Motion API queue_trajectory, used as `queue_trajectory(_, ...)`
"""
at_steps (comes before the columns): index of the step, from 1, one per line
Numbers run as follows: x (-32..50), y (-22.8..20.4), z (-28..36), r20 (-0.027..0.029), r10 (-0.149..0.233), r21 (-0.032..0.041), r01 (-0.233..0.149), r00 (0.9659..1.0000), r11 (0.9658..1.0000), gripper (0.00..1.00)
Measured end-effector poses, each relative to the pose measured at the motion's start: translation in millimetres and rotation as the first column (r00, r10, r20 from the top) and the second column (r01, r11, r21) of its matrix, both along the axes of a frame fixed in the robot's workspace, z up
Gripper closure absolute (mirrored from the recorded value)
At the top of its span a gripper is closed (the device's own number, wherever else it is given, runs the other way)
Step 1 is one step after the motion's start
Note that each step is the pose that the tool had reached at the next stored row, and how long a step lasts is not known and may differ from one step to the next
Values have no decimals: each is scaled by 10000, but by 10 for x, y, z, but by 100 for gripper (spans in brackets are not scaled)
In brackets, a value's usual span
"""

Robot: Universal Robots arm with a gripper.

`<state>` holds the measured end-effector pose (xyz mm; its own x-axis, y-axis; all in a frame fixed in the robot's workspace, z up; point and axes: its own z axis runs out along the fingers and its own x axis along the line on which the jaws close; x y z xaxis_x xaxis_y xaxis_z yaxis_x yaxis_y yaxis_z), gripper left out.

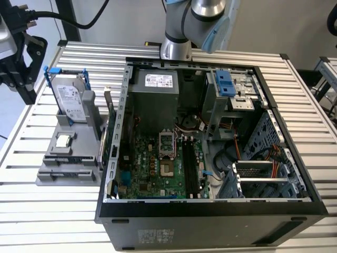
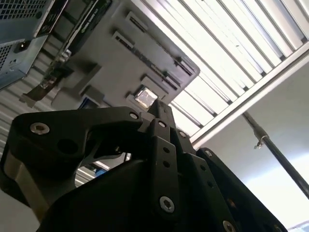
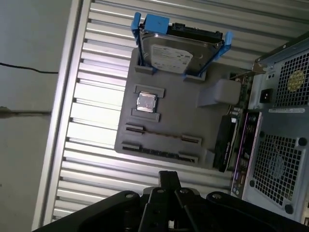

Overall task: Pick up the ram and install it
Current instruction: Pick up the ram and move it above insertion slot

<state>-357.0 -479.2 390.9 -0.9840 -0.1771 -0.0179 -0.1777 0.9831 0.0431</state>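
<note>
My gripper (image 1: 23,94) hangs in the air at the exterior view's far left, above and to the left of the grey parts holder (image 1: 79,153). Its fingers meet at the tip in both wrist views, with nothing between them (image 3: 169,177) (image 2: 161,109). The ram (image 3: 163,134) appears as a thin dark strip standing on edge between two end clips in the holder's front rows. The gripper is well clear of it. The black ram slots (image 1: 190,166) lie on the green motherboard (image 1: 152,168) inside the open computer case (image 1: 210,211).
On the holder stand a silver hard drive in a blue bracket (image 1: 68,100) and a small square processor (image 1: 63,140). An expansion card (image 1: 109,113) stands upright between the holder and the case wall. The slatted table's edge (image 1: 21,132) is close on the left.
</note>
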Motion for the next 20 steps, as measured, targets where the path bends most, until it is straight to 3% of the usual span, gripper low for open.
queue_trajectory(11,0,0,8,-2,685,-55,-685,9977,9976,100)
queue_trajectory(20,0,0,16,-7,1344,-102,-1344,9909,9909,100)
